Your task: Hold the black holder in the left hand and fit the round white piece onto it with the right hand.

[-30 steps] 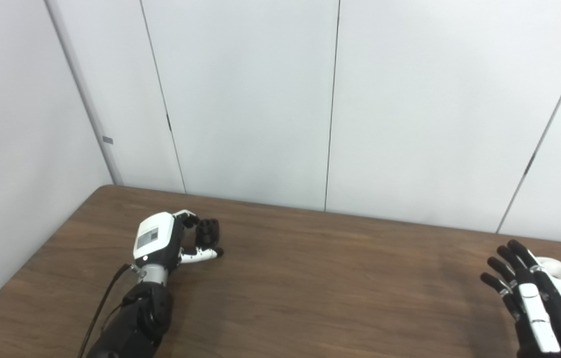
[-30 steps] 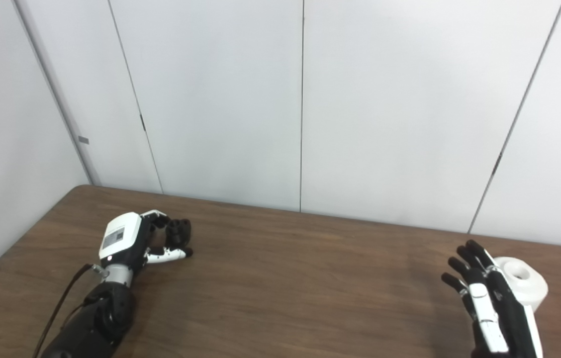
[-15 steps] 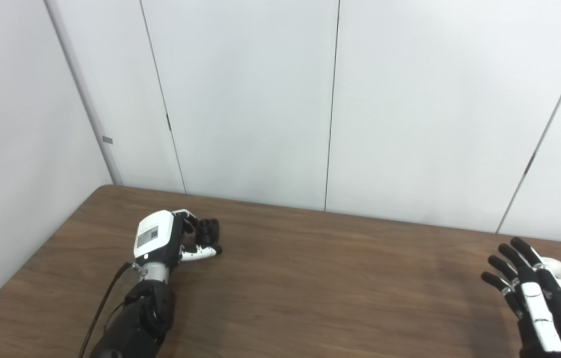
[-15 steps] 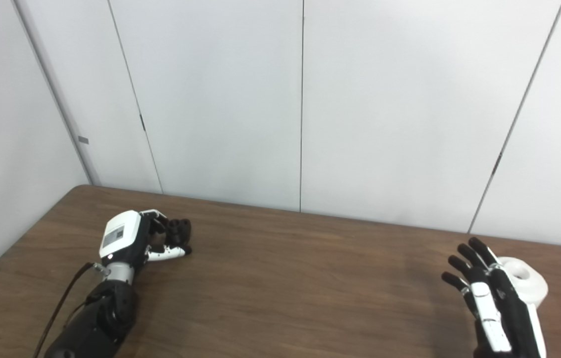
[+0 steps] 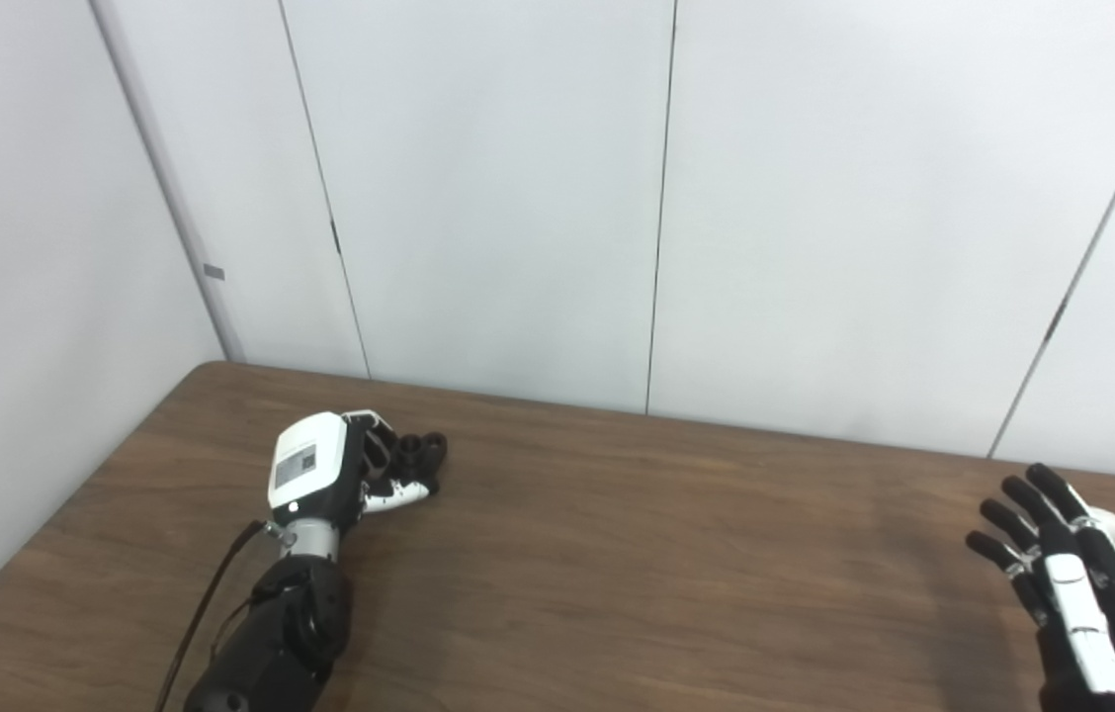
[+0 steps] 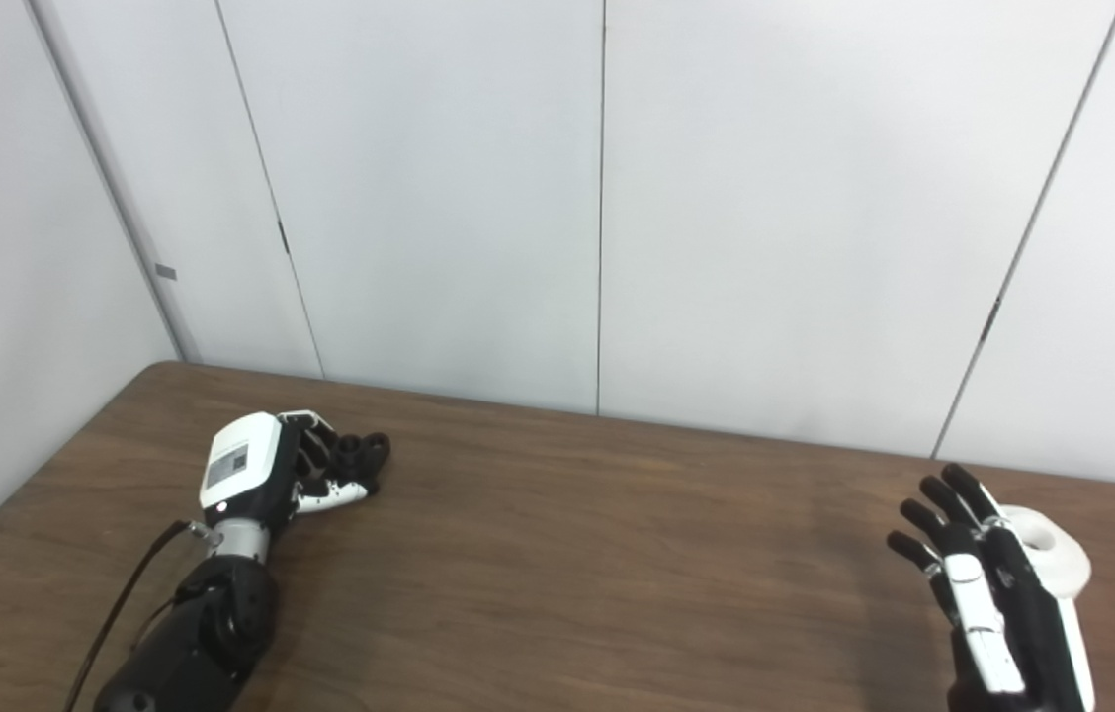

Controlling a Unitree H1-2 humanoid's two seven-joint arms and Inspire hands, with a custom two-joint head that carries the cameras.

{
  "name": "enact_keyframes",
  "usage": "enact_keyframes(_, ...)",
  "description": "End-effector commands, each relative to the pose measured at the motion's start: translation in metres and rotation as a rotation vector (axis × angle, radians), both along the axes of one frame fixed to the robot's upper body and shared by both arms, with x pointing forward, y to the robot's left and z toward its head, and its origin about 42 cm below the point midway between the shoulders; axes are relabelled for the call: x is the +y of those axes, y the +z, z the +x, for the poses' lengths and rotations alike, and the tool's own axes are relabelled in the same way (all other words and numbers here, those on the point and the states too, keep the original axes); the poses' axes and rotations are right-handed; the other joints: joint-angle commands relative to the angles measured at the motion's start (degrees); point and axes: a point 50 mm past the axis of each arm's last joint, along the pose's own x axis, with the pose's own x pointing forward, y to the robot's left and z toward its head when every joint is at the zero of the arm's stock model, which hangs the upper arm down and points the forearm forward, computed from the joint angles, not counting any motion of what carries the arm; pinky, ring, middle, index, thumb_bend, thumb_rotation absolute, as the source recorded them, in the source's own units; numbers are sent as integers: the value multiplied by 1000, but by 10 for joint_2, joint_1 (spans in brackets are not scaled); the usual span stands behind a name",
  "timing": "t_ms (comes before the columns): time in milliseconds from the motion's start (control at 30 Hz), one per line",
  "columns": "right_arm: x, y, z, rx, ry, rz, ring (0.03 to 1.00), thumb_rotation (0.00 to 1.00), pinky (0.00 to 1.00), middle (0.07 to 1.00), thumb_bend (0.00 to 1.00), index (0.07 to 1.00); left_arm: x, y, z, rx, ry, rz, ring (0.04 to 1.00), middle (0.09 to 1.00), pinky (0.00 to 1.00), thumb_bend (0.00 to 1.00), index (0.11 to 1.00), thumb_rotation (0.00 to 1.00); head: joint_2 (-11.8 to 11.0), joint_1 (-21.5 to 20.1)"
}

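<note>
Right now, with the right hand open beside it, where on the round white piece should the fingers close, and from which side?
Probably across the outer curved wall of the round white piece, coming from its left, where the open right hand already stands. It lies flat on the table with its centre hole facing up, so gripping the rim keeps that hole free for the black holder.

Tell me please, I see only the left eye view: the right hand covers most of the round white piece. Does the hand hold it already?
Observer: No. The right hand is open, fingers spread; the round white piece stands on the table just beyond it.
Operator: Which way is its hole?
Observer: Upward; the right eye view shows it in the top face.
Operator: And the black holder?
Observer: The left hand has its fingers closed around the black holder, low over the table.
</note>
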Motion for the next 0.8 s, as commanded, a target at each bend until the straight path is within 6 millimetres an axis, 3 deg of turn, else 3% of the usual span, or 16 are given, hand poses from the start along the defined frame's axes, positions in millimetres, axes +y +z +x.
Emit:
enact_keyframes(0, 3, 21, 3, -89, 9, -4, 811, 591, 723, 849, 393, 848, 4, -3, -2, 18, -10, 10, 448, 469, 460, 521, 484, 58, 1, 0)
enact_keyframes(333, 4, 22, 3, -87, 9, -1, 817, 597, 732, 849, 375, 846, 7, -4, -4, 17, -22, 17, 447, 472, 451, 521, 484, 58, 0, -1)
enact_keyframes(500, 6, 23, 3, -86, 7, -2, 807, 594, 716, 843, 370, 841, 7, -4, -7, 24, -53, 28, 468, 479, 507, 522, 484, 59, 2, -5)
enact_keyframes(700, 8, 24, 2, -89, 9, -4, 806, 584, 711, 840, 359, 837, -1, -7, -10, 59, -111, 51, 545, 498, 679, 522, 485, 59, 2, -10)
enact_keyframes(767, 8, 24, 2, -89, 10, -1, 806, 585, 708, 840, 363, 836, -7, -8, -12, 66, -126, 44, 555, 502, 666, 522, 486, 58, 2, -12)
